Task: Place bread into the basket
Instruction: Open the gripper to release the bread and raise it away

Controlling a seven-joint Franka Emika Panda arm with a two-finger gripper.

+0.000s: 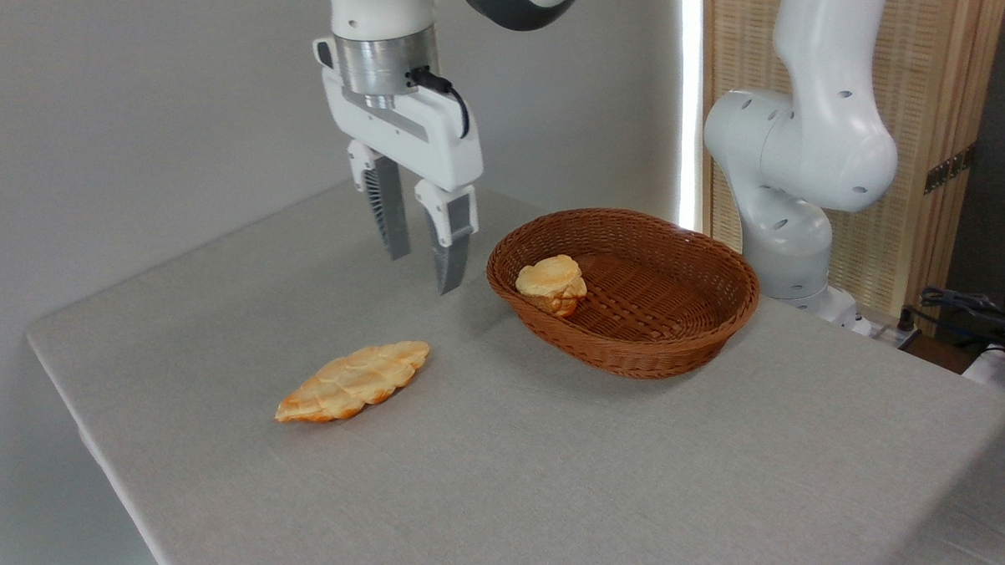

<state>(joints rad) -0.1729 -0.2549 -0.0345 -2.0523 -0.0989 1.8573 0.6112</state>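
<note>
From my station I see the bun (pixel 552 284) already lying inside the basket (pixel 638 345), tucked against the left inner wall and resting on the woven floor. It is round and puffy, so I cannot give it a real long axis; its paler toasted top faces up and leans slightly toward the left rim, while the darker orange underside shows on the lower right. The basket is oval, with its long axis running from the upper left toward the lower right across the counter (pixel 560 481), and it sits right of centre, near the base of my arm (pixel 799 163). My jaws (pixel 424 252) hang above the counter just left of the basket, apart from its rim, pointing straight down. They stand parted with a clear gap between the two fingers (pixel 391 211), and nothing is held between them. A flat braided pastry (pixel 354 380) lies on the counter below and to the left of the jaws, well apart from the basket; its long axis runs from lower left to upper right, with the pointed ends at either side. The counter is covered in a plain grey cloth, and a pale wall (pixel 129 120) stands behind it.
</note>
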